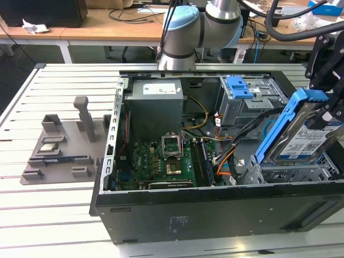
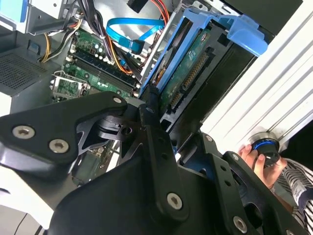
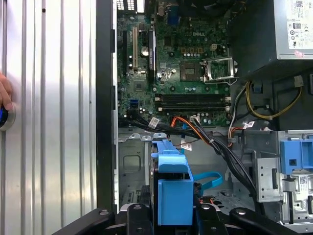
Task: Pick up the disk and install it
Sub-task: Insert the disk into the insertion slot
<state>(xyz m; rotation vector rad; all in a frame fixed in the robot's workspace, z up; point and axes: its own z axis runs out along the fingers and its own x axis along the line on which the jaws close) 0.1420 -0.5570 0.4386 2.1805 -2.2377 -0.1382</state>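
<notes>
Over the drive cage: the disk (image 1: 306, 134) hangs tilted at the exterior view's right end of the open computer case (image 1: 215, 215), its labelled silver face showing and its blue carrier framing it.
Disk position: its lower end dips toward the metal drive cage (image 1: 290, 173); whether it touches the cage cannot be told. In the second wrist view the disk (image 2: 195, 68) shows its underside circuit board, and in the first wrist view the disk (image 3: 172, 196) is seen end-on as a blue block over the case floor.
Gripper: the gripper (image 1: 328, 110) comes in from the exterior view's upper right, and its black fingers (image 2: 149, 105) are closed on the disk, clamping it by its sides.
Arm: the grey and light blue robot arm (image 1: 185, 29) rises behind the case.
Case interior: a green motherboard (image 1: 166, 158) lies on the case floor, with a grey power supply box (image 1: 156, 105) behind it and a smaller blue bracket (image 1: 239, 86) in the bay at the back; orange, black and blue cables (image 1: 226, 156) run between motherboard and cage.
Tabletop: the case lies on its side on a slatted white tabletop (image 1: 59, 215); a grey parts holder (image 1: 62, 145) sits right beside it toward the exterior view's left.
Person: a hand (image 2: 257, 159) rests on a round blue knob (image 2: 264, 147) on the tabletop beside the case.
</notes>
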